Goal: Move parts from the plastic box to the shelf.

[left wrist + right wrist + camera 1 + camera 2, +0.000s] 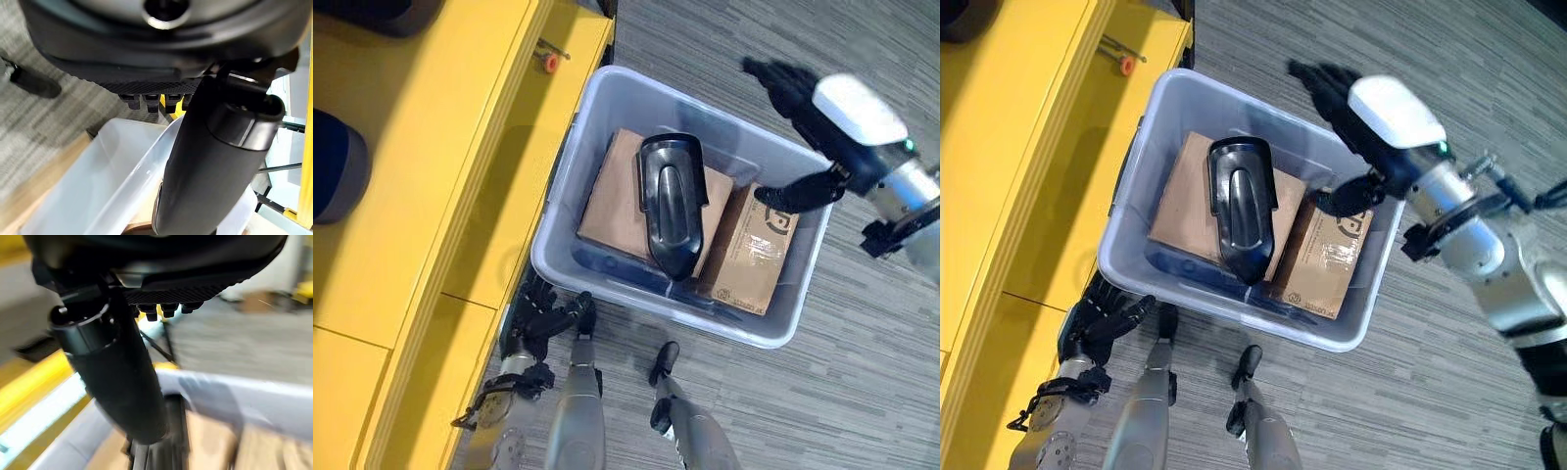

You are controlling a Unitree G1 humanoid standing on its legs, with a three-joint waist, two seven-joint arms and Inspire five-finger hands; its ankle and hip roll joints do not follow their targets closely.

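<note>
A translucent grey plastic box (pixel 597 108) stands on the floor beside a yellow shelf (pixel 431 147). Inside it, a black moulded part (pixel 668 201) lies on a flat brown carton (pixel 612 196), with a smaller carton (pixel 752 250) to its right. My right hand (pixel 832 122) hovers over the box's far right corner, open, with fingers straight and its thumb (pixel 798 191) reaching down toward the smaller carton. It holds nothing. My left hand (pixel 543 313) hangs low outside the box's near left corner, next to the shelf, open and empty. The right wrist view shows the black part (pixel 161 450) past the thumb.
On the shelf top lie a small orange piece (pixel 549 63) with thin metal pins, a dark blue rounded object (pixel 333 166) at the left edge, and a dark shape (pixel 372 15) at the far corner. Grey striped carpet (pixel 862 372) surrounds the box.
</note>
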